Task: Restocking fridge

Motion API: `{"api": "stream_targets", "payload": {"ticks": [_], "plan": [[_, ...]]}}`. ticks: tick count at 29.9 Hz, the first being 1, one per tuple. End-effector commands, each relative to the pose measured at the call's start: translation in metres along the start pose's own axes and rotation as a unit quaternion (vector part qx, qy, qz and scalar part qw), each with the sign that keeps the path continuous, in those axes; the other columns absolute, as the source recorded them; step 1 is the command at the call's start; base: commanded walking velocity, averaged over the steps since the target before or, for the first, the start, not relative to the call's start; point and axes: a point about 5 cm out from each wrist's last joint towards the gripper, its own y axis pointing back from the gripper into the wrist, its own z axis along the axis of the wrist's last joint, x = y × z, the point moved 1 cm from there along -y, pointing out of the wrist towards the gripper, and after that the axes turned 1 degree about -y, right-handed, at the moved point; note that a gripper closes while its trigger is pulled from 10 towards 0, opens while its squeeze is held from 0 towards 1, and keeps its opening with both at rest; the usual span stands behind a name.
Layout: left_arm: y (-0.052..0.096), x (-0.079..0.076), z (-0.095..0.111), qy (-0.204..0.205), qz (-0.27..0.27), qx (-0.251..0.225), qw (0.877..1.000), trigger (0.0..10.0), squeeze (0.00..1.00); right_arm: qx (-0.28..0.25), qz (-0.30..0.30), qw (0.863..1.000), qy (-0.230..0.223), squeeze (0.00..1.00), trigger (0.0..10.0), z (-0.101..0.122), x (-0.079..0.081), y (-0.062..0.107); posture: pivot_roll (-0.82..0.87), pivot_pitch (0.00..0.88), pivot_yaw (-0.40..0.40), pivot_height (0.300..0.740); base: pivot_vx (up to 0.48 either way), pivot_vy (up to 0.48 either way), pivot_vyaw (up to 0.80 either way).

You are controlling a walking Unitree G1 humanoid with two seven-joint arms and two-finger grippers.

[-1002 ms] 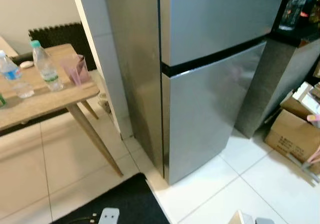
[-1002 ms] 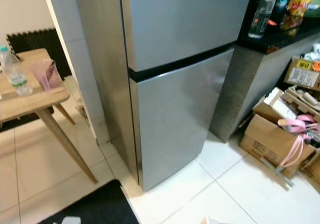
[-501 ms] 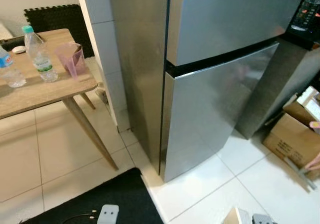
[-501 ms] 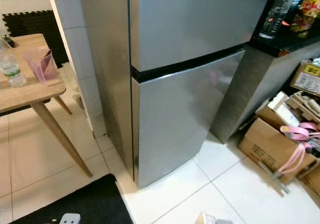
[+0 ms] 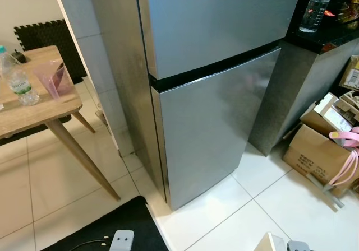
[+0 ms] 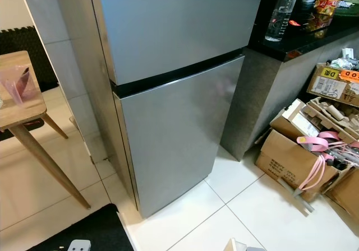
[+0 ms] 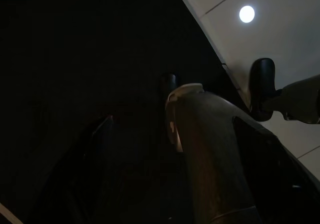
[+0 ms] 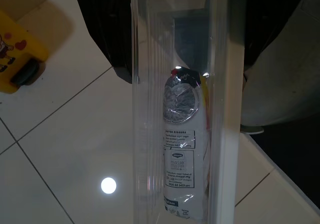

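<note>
Presently we log: silver fridge (image 5: 213, 88), both doors closed, frame centre; wooden table (image 5: 33, 108) at left edge bearing water bottle (image 5: 15, 78) and pink cup (image 5: 53, 77); cardboard boxes (image 6: 291, 156) lower right. Right wrist view: clear bin with a packet in it over white tiles; whether either claw is spread or pressed together, we cannot tell.

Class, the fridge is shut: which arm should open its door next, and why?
Left, most likely. The right gripper holds a clear bin with a packet in it between its fingers, so it is busy; the left gripper hangs idle in the dark. Both fridge doors are shut.
</note>
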Motion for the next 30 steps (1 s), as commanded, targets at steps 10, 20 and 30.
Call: {"api": "stream_targets", "payload": {"ticks": [10,20,30], "plan": [[0.001,0.002,0.001,0.007,-0.005,-0.011,1.0,10.0,0.0,-0.003,0.007,1.0,-0.002,0.0,10.0,0.0,0.004,0.0,-0.05,0.0,-0.017,0.74,0.0,-0.27,0.0],[0.001,0.013,0.013,0.025,0.026,-0.034,0.999,10.0,0.0,-0.004,0.008,1.0,0.0,0.0,10.0,0.001,0.004,0.0,-0.05,0.0,-0.016,0.74,0.0,-0.045,0.0],[0.004,0.036,0.049,0.076,0.065,-0.102,0.99,10.0,0.0,-0.008,0.024,1.0,0.015,0.0,10.0,0.003,0.008,-0.001,-0.04,0.0,-0.012,0.74,0.0,0.0,0.26]]}}
